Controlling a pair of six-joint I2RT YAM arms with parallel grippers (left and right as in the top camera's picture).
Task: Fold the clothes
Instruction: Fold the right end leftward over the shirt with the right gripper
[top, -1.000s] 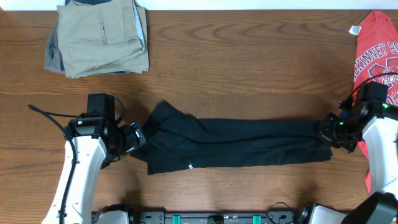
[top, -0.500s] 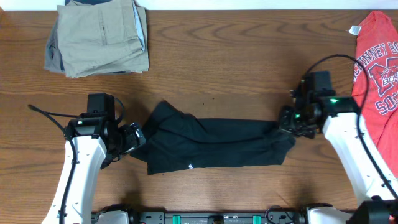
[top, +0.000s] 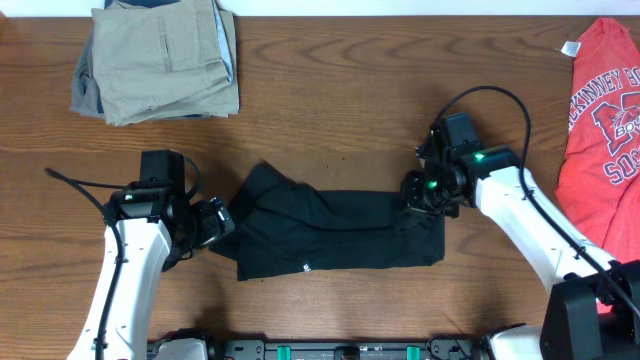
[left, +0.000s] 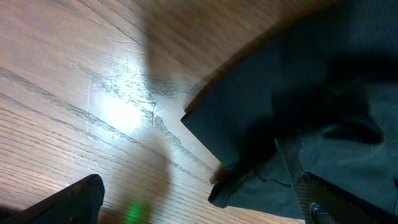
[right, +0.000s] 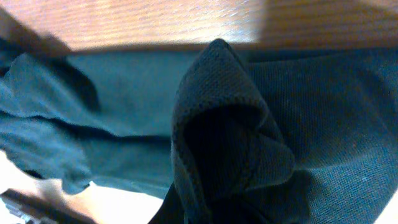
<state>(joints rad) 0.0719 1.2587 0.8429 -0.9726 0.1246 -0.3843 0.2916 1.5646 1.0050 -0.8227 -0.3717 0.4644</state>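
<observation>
Pinching the right end of the shirt (top: 330, 235), right gripper (top: 415, 192) is clamped shut on the fabric; shirt lies mid-table (top: 400, 100); left gripper (top: 218, 222), jaws apart, just beside its left edge.

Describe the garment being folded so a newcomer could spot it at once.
On the wooden table, look mid-table toward the near edge. A black T-shirt lies there in a long crumpled band. It is the only black piece: the folded khaki trousers sit far left, the red T-shirt far right.
</observation>
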